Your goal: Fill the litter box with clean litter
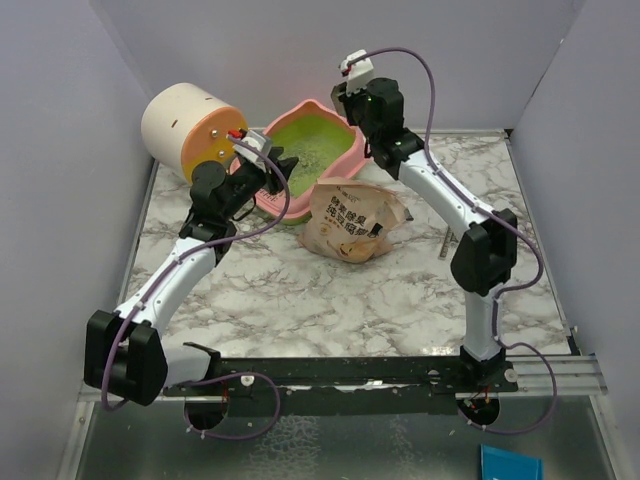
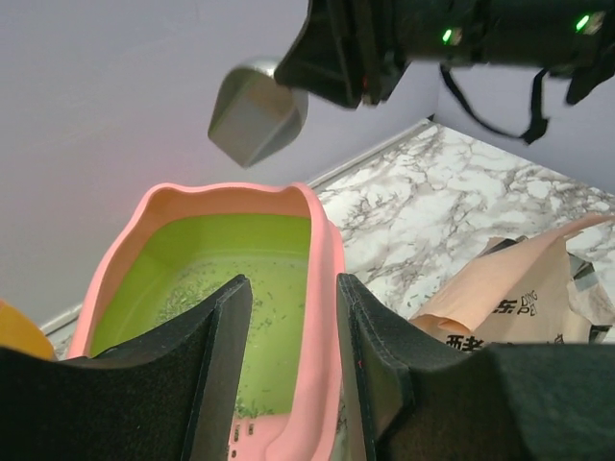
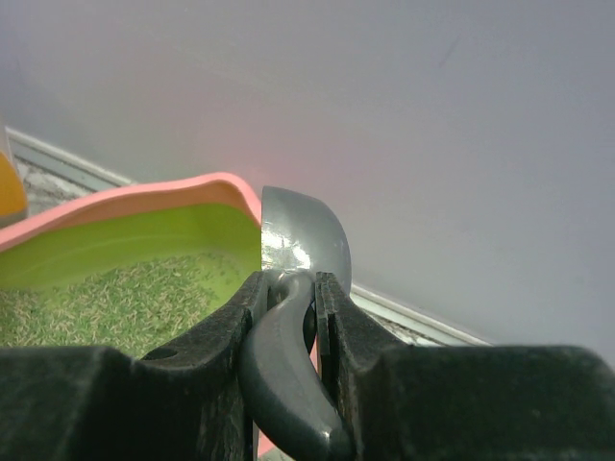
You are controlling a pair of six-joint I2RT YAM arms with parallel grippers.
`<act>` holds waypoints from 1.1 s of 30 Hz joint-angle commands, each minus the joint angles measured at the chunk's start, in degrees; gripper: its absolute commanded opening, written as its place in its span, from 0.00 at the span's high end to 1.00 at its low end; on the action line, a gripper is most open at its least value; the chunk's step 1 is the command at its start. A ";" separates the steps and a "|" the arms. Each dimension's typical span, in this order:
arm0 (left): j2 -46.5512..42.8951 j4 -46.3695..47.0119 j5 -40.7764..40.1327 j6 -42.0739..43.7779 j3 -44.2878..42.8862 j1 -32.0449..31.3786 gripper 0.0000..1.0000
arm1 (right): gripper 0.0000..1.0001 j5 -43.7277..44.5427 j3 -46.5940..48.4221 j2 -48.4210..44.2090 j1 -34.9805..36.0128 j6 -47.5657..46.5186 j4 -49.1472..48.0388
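Note:
The pink litter box (image 1: pixel 345 152) with its lime-green inside stands at the back middle of the table. Clean litter (image 1: pixel 305 150) lies in it as a loose layer, thick in the right wrist view (image 3: pixel 115 298) and sparse near the left fingers (image 2: pixel 192 288). My left gripper (image 1: pixel 280 172) is open, its fingers in the air above the box's near left side. My right gripper (image 1: pixel 350 100) is shut on the handle of a grey metal scoop (image 3: pixel 303 240) and holds it above the box's back right corner. The scoop's bowl also shows in the left wrist view (image 2: pixel 255 110). What the bowl holds is hidden.
A tan bag (image 1: pixel 350 215) lies just in front of the box, close to the right of my left gripper (image 2: pixel 293 288). A cream-and-orange cylinder (image 1: pixel 190 130) lies at the back left. A small grey rod (image 1: pixel 445 243) lies at the right. Grey walls enclose the table.

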State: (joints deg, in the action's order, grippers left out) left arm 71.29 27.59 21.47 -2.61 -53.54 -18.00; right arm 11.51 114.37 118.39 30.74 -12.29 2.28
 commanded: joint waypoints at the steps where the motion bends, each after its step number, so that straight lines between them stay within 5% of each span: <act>1: 1.94 1.41 5.33 -1.09 -1.56 0.33 0.55 | 0.99 6.61 -4.46 -9.30 -0.22 0.72 -6.08; 13: 6.18 5.74 21.94 -4.11 -1.84 0.41 0.41 | 0.99 21.45 -29.02 -39.21 -1.83 13.11 10.13; 21: 9.38 6.15 32.71 -3.71 -2.56 0.81 0.40 | 0.99 12.23 -34.40 -52.99 -1.83 21.57 28.35; 33: 19.49 13.15 37.55 -11.31 -5.92 1.09 0.39 | 0.99 1.47 -39.63 -58.07 -1.83 25.87 32.93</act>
State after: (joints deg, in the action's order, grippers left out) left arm 88.60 33.47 54.76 -8.36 -57.45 -17.30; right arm 18.00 76.71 61.25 28.77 11.18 33.91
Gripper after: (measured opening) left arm 0.603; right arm 0.231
